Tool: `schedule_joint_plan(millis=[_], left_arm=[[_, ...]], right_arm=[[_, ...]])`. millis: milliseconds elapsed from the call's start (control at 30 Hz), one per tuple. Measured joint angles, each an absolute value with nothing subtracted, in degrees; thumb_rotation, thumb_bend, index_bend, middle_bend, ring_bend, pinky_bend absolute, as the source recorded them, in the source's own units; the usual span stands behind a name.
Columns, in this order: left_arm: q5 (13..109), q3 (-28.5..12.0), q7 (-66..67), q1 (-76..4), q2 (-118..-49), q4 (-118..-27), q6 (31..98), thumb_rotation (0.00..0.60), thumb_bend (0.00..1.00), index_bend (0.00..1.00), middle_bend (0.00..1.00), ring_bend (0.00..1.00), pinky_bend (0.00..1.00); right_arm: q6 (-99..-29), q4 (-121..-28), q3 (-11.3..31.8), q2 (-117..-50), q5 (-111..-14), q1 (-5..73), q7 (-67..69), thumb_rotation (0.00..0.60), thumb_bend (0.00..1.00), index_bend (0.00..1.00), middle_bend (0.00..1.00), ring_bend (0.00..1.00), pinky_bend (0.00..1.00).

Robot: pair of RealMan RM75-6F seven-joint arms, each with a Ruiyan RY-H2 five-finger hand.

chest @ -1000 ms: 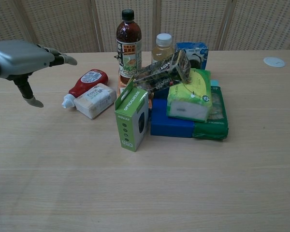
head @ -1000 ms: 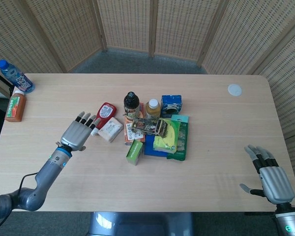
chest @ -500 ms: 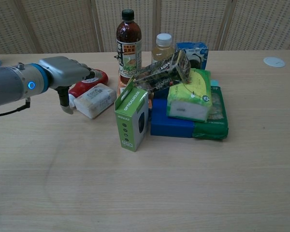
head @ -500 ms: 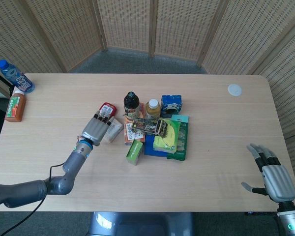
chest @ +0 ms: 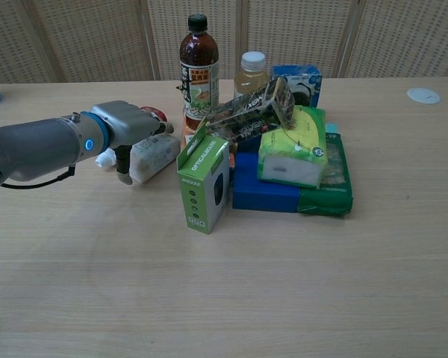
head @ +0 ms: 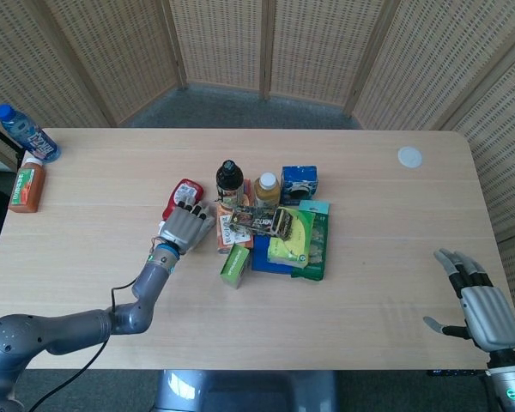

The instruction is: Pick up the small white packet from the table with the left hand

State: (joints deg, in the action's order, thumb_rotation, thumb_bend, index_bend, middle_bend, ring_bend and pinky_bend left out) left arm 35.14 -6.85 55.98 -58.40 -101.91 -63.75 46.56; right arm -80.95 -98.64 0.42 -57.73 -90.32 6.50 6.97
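The small white packet point(chest: 156, 152) lies on the table just left of the pile, next to a red ketchup bottle point(head: 180, 190). My left hand point(chest: 129, 127) lies over the packet, fingers stretched across its top and the thumb point(chest: 123, 170) hanging at its near left end. In the head view the left hand point(head: 186, 227) hides most of the packet. The packet rests on the table. My right hand point(head: 479, 309) hovers at the near right edge with fingers apart and nothing in it.
Right of the packet a pile crowds in: green box point(chest: 204, 183), dark bottle point(chest: 198, 63), white-capped bottle point(chest: 251, 71), green tissue pack point(chest: 293, 145), blue box point(chest: 263, 186). A blue water bottle point(head: 26, 131) and orange bottle point(head: 26, 187) lie far left. A white lid point(head: 409, 157) sits far right.
My left hand has moved right and down, from open space left of the packet to on top of it. The right hand has barely shifted.
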Motion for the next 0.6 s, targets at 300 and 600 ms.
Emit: schedule_joint_plan(millis=[300, 600], left_arm=[[40.3, -5.4, 54.3, -57.9, -104.0, -60.2, 49.8, 0.6, 0.0, 0.43, 0.43, 0.17, 0.41], [42.1, -5.2, 52.9, -56.5, -103.0, -61.5, 50.9, 0.6, 0.0, 0.48, 0.5, 0.23, 0.44]], right_arm=[[-81.3, -98.8, 0.4, -57.5, -90.5, 6.4, 7.4, 0.579, 0.0, 0.0, 0.0, 0.0, 0.0], [-84.0, -98.7, 0.8, -57.8, -91.6, 5.8, 7.0, 0.582, 0.0, 0.0, 0.0, 0.0, 0.0]])
